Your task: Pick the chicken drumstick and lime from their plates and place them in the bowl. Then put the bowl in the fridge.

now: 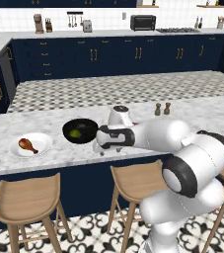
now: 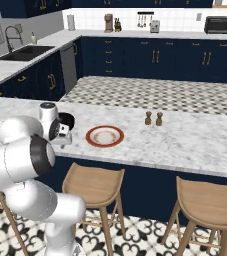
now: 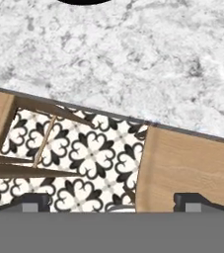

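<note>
Left base view: the glossy black bowl [image 1: 80, 131] sits at centre left on the marble worktop [image 1: 192, 113], with the green lime [image 1: 75, 133] inside. The reddish-brown chicken drumstick [image 1: 28, 145] lies on the plain white plate [image 1: 31, 144] at far left. The tool [image 1: 101, 148] sits just right of the bowl.

Right base view: the red-rimmed plate [image 2: 105, 136] lies bare at centre.

Hand view: fingertips [image 3: 34, 201] stand fully apart, holding nothing, above a wooden stool [image 3: 192, 168] and patterned floor [image 3: 91, 155].

White arm bent low, pincer [image 3: 112, 202] wide open
</note>
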Available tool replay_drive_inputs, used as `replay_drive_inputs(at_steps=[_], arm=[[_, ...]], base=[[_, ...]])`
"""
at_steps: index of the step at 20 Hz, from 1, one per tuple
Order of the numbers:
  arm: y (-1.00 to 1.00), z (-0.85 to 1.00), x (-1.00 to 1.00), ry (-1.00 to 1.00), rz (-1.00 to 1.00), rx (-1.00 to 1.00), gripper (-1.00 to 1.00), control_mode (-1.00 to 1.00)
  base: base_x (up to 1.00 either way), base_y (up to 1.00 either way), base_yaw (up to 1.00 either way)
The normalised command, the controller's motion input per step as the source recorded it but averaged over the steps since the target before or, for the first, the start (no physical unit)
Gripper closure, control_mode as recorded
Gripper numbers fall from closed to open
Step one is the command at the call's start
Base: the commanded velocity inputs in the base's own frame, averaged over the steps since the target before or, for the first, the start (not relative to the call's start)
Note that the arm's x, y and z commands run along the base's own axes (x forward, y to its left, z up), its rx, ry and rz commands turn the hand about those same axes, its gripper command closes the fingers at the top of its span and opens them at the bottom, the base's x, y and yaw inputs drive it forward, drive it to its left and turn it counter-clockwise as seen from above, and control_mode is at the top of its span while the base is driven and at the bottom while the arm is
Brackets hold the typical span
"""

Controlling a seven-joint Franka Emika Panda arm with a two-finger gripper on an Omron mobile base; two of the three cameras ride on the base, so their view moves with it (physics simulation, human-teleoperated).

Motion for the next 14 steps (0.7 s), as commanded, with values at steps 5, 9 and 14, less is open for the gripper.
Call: replay_drive_inputs(at_steps=[5, 9, 14], arm=[[0.00, 0.00, 0.00, 0.00, 0.00, 0.00, -1.00, 1.00], [0.00, 0.00, 0.00, 0.00, 0.00, 0.00, -1.00, 1.00], [0.00, 0.00, 0.00, 0.00, 0.00, 0.00, -1.00, 1.00]], base=[[0.17, 0.83, -0.02], [0.38, 0.70, -0.07], [0.59, 0.52, -0.10]])
